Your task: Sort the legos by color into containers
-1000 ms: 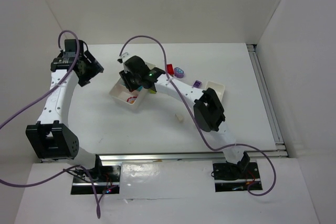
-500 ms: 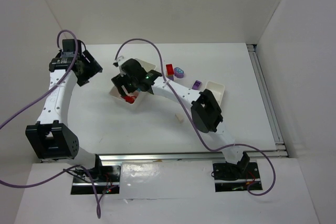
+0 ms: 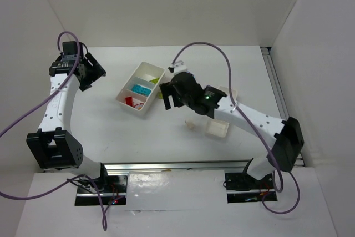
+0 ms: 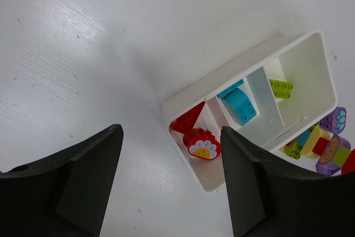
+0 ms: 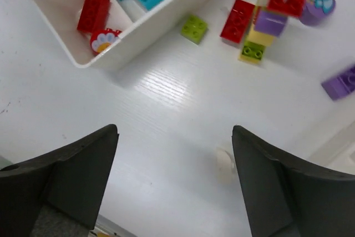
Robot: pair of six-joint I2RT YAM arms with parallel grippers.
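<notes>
Tray of white plastic, three compartments (image 3: 138, 87), top view: on worktop (image 3: 111, 131), long axis diagonal, near-left to far-right. Red legos (image 3: 131, 101), cyan lego (image 3: 140, 89) and lime lego (image 3: 156, 77) lie in separate compartments.
Left wrist view: left gripper (image 4: 171, 137), jaws wide, empty; loose mixed bricks (image 4: 324, 148) cut off at frame edge.
Right wrist view: right gripper (image 5: 175, 131), jaws wide, empty, over bare worktop.

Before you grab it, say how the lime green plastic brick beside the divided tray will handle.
Being small, the lime green studded plastic brick looks rigid and probably light. Lying flat, studs up, it should slide rather than roll or tip.
</notes>
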